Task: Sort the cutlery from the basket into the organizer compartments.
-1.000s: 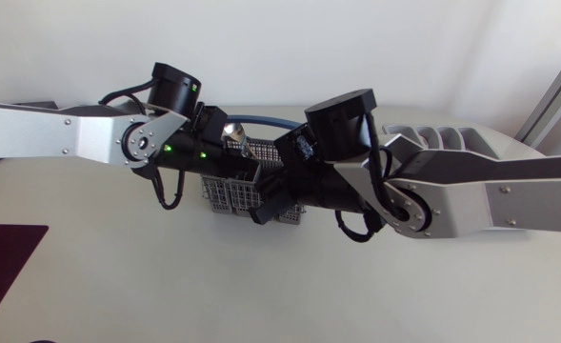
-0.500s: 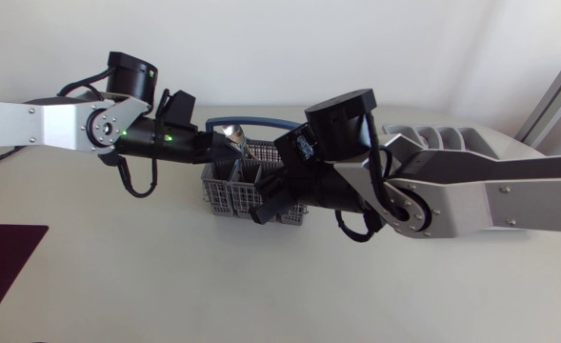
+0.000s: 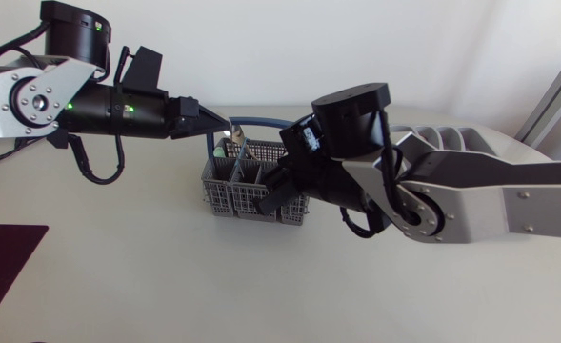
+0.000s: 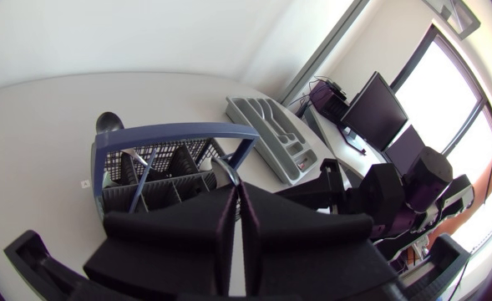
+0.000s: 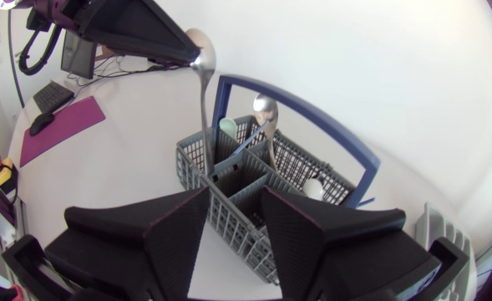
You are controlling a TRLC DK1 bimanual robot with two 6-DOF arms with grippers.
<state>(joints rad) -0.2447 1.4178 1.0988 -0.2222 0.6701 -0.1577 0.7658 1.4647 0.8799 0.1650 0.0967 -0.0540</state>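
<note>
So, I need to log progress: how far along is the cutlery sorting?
Nothing looks sorted yet: the organizer compartments that show look empty. In hand: the left pincer grips a spoon above the basket; the right pincer hangs open over it. Left: another spoon and more pieces in the basket.

L arm (image 3: 32, 95) enters from the left side, forearm approx. level, wrist stretched toward mid-table. L gripper (image 3: 209, 121): fingers (image 4: 262, 234) pinched nearly flat together, apparently on a spoon (image 5: 201, 84) just below its bowl. R arm (image 3: 490, 191) enters from the right, elbow bent, wrist angled down. R gripper (image 3: 282, 193): fingers (image 5: 145, 242) spread w/ a clear gap, pointing mostly sideways to the left.
</note>
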